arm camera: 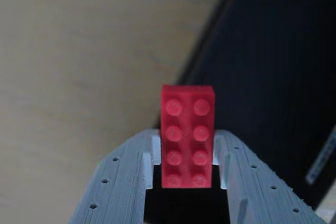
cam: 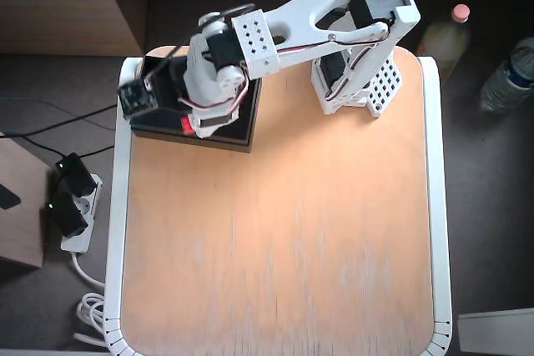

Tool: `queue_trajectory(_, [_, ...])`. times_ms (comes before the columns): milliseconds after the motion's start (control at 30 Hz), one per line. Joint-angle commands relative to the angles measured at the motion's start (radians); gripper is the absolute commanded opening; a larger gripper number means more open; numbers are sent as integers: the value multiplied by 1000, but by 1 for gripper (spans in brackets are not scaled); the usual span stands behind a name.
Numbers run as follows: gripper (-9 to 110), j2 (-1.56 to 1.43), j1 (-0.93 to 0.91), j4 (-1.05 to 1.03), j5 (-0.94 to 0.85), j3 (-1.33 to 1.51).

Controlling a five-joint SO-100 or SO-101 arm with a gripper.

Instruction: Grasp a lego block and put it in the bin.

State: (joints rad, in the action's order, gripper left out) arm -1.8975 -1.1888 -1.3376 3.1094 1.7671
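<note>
Here is the tool [arm camera: 186, 174] in the wrist view, its two grey printed jaws closed in tight on the lower half of the lego block [arm camera: 187, 129], one jaw pressing each long side. The red brick stands on end between them, its studded face turned to the camera, two columns of four studs in plain sight, and its upper half pokes out clear beyond the jaw tips. Behind it the scene splits on a slant: pale wooden bench [arm camera: 79, 77] on the left, the dark floor of the bin [arm camera: 273, 77] on the right, and the block sits right over that boundary, just on the bin's side. A thin pale strip shows at the far right edge of the wrist view, blurred. From the overhead view, the white arm [cam: 317, 18] reaches from its base near the top of the bench [cam: 284, 248] out to the left, and the tool [cam: 188, 125] hangs over the bin [cam: 238, 135], which sits at the bench's upper left corner. A speck of red, the lego block [cam: 187, 123], shows under the arm, over the bin's black interior. The block is held clear above the bin floor, not touching it.
</note>
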Motion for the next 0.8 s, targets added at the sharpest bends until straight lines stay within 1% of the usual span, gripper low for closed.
queue_trajectory(0, [0, -74, -55, -11, 17, -121])
queue_trajectory(300, [0, -44, -137, -3, 51, -98])
queue_trajectory(500, [0, -44, -175, 106, 69, 8])
queue_trajectory(767, [0, -44, -193, 169, 87, 95])
